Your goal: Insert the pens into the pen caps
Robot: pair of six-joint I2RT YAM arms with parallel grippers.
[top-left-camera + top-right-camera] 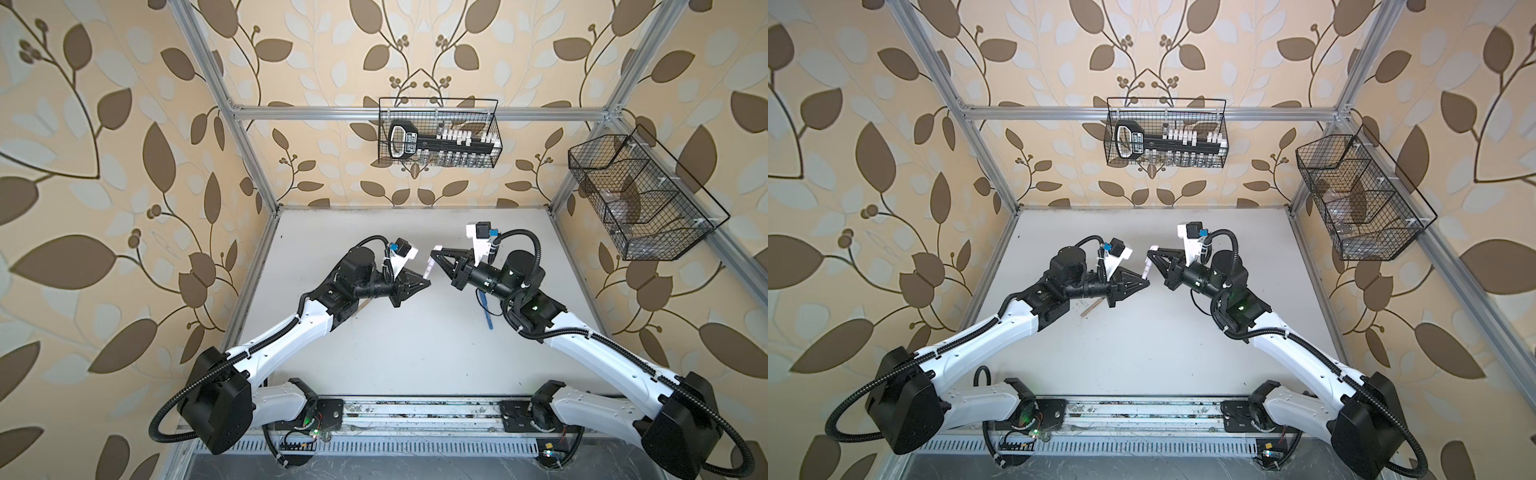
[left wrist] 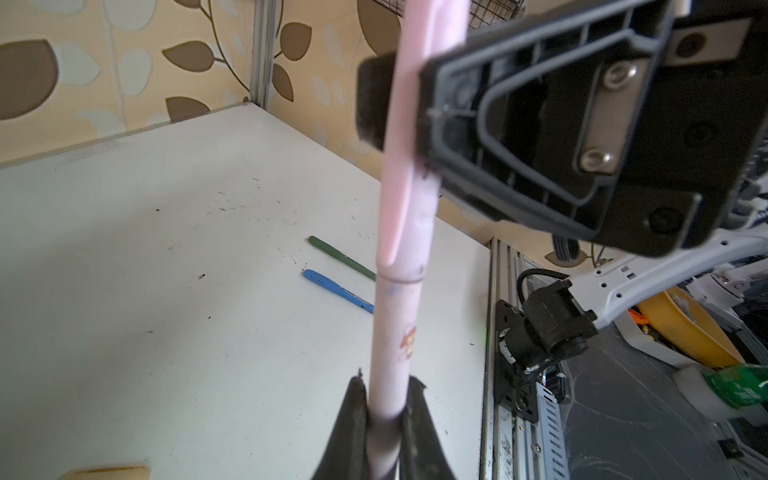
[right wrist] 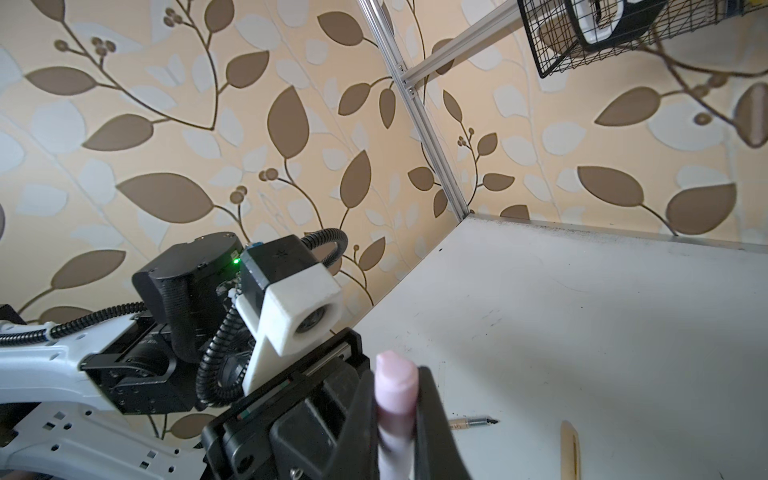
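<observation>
- Holding the pink pen (image 2: 395, 332) up off the table (image 2: 166, 270) between both claws: left claw (image 2: 384, 386) is clamped on the barrel end, right claw (image 3: 395, 382) is clamped on the pink cap (image 2: 409, 224).
- From the left wrist cam the cap looks seated, with just a thin seam where it meets the barrel. I'd call pink basically done, maybe one last squeeze.
- Blue pen (image 2: 332, 289) and green pen (image 2: 340, 257) lie side by side on the table, well clear of the claws. No dark tips showing, so my guess is they're capped, but I can't swear to it.
- Tan is what's left: the tan pen (image 3: 473, 423) lies there with its dark tip out, and the tan cap (image 3: 569, 451) is near it but apart.
- So roughly three of four by my reckoning. Next job would be parking pink and going for tan.
</observation>
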